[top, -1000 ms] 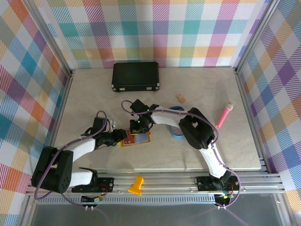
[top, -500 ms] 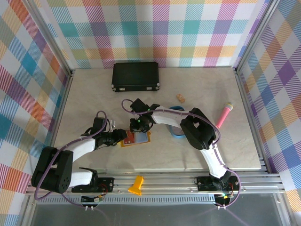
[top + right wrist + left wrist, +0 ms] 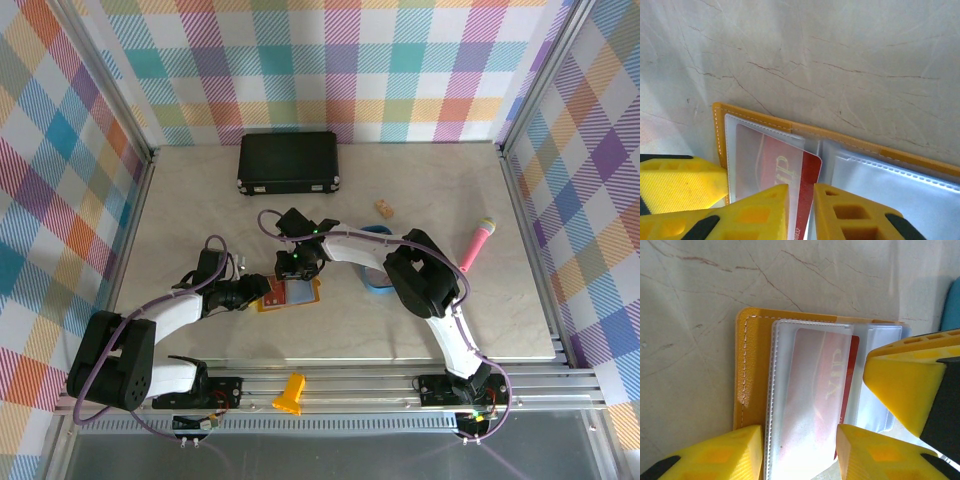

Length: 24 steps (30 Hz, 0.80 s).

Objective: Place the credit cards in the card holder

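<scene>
The mustard-yellow card holder (image 3: 290,296) lies open and flat on the table, its clear pockets facing up (image 3: 747,365) (image 3: 840,134). A red credit card (image 3: 808,175) sits mostly inside the left pocket, with one long edge sticking out toward the fold (image 3: 853,357). My right gripper (image 3: 297,270) (image 3: 801,192) hovers over that exposed edge, jaws a narrow gap apart. My left gripper (image 3: 258,292) (image 3: 799,440) stands open over the left pocket, one finger on the yellow border and one on the sleeve.
A black case (image 3: 288,163) lies at the back. A blue tray (image 3: 376,285) sits under the right arm, a pink microphone (image 3: 477,243) to the right, a small tan piece (image 3: 384,208) behind. A yellow part (image 3: 289,393) rests on the front rail.
My right gripper's jaws have parted slightly around the red card's edge. The left gripper and the card holder have stayed put.
</scene>
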Motion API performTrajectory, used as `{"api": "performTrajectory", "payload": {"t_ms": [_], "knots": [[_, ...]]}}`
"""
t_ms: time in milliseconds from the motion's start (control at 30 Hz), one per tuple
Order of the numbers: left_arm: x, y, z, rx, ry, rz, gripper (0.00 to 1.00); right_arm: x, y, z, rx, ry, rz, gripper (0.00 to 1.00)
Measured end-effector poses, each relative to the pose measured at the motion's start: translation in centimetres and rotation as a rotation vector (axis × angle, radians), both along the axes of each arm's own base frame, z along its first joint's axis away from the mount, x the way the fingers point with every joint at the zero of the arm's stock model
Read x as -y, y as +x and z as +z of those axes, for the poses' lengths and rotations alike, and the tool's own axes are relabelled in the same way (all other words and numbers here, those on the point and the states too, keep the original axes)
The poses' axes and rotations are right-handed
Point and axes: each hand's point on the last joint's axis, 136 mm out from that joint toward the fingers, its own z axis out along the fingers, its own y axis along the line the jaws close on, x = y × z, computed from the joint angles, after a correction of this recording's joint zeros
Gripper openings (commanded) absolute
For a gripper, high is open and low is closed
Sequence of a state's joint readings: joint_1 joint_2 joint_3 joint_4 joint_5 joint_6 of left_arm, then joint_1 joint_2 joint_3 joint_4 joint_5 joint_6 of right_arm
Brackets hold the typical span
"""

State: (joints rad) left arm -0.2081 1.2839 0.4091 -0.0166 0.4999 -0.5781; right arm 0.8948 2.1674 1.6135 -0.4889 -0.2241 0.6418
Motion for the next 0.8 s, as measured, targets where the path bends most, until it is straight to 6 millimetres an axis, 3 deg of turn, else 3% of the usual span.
{"api": "performTrajectory", "payload": {"t_ms": [800], "knots": [[0.0,0.02,0.02,0.001,0.0,-0.001,0.43,-0.5,-0.63,-0.7,-0.027,-0.014,0.017,0.22]]}}
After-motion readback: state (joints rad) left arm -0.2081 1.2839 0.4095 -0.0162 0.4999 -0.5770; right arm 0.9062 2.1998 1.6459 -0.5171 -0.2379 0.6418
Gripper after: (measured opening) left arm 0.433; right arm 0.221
